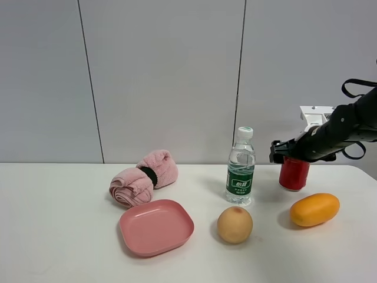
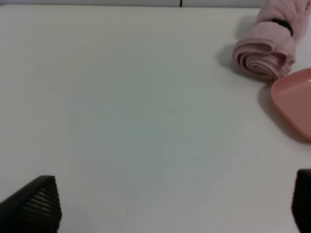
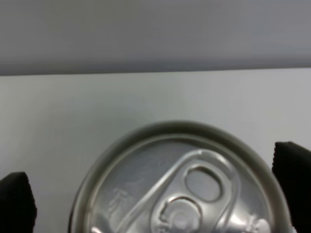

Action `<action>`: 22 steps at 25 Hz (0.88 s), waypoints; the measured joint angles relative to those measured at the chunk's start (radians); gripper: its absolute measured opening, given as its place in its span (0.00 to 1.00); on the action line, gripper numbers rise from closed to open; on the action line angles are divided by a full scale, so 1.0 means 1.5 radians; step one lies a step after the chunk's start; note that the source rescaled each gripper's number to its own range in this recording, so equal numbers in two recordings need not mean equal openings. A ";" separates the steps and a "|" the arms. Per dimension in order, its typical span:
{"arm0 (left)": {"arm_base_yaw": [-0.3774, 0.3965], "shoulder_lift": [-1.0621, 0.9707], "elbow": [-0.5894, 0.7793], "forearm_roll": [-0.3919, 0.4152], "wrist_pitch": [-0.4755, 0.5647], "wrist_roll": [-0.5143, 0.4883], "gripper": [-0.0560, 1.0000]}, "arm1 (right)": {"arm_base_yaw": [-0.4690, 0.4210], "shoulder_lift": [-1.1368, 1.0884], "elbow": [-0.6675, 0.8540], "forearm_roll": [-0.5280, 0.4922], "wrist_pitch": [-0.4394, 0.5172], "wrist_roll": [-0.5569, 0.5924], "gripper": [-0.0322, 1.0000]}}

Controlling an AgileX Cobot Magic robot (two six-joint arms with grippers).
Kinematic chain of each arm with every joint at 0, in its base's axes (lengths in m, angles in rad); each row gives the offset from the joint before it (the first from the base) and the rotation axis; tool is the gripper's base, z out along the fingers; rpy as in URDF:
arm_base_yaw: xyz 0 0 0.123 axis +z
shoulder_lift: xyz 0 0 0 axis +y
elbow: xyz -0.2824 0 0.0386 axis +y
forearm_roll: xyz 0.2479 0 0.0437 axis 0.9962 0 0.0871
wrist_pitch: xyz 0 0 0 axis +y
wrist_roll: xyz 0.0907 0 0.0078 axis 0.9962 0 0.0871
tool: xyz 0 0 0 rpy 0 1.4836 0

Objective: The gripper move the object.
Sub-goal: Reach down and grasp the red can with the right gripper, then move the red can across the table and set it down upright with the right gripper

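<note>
The right gripper point(image 1: 288, 154) straddles the top of the red can point(image 1: 294, 174), its fingers apart with a gap on one side. The can stands upright on the white table point(image 1: 59, 236), back right, beside the water bottle point(image 1: 241, 168). The left gripper point(image 2: 175, 194) is spread wide.

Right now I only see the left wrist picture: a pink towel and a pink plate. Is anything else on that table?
Observer: Yes, a red can stands at the far right, behind an orange fruit.
Operator: Is anything touching it?
Observer: The right tool straddles its top, not yet clamped; the right wrist view shows a gap beside one finger.
Operator: And in the middle?
Observer: A clear water bottle stands upright, with a peach-like fruit in front of it.
</note>
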 joint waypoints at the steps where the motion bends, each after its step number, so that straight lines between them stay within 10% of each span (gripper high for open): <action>1: 0.000 0.000 0.000 0.000 0.000 0.000 1.00 | 0.000 0.000 0.000 0.000 0.000 -0.001 0.95; 8: 0.000 0.000 0.000 0.000 0.000 0.000 1.00 | 0.000 0.000 0.000 0.000 0.001 -0.006 0.03; 22: 0.000 0.000 0.000 0.000 0.000 0.000 1.00 | 0.000 -0.110 0.002 0.000 0.143 -0.006 0.03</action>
